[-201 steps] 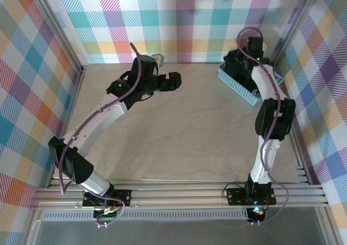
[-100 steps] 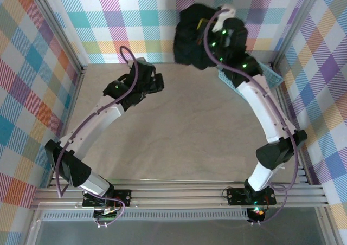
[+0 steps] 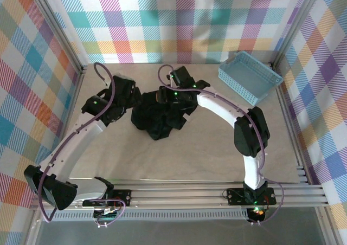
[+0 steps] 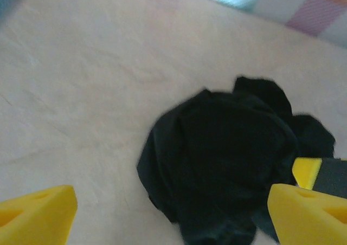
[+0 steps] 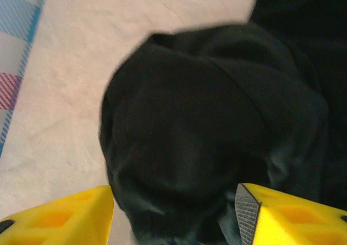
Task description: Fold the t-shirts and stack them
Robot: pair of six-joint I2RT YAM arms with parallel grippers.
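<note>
Left jaws and right jaws stood apart, gripping nothing, over the crumpled black t-shirt heap (image 3: 154, 123) mid-desk (image 3: 206, 158), well left of the light-blue basket (image 3: 249, 81). Spreading came first, I judged: next, pinch two edges.

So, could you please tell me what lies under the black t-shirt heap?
The pale wooden table lies under the black t-shirt heap; anything tucked beneath the crumpled cloth is covered and cannot be seen.

a plain black t-shirt (image 3: 156, 121) lies crumpled in a heap on the table (image 3: 217, 153).
</note>
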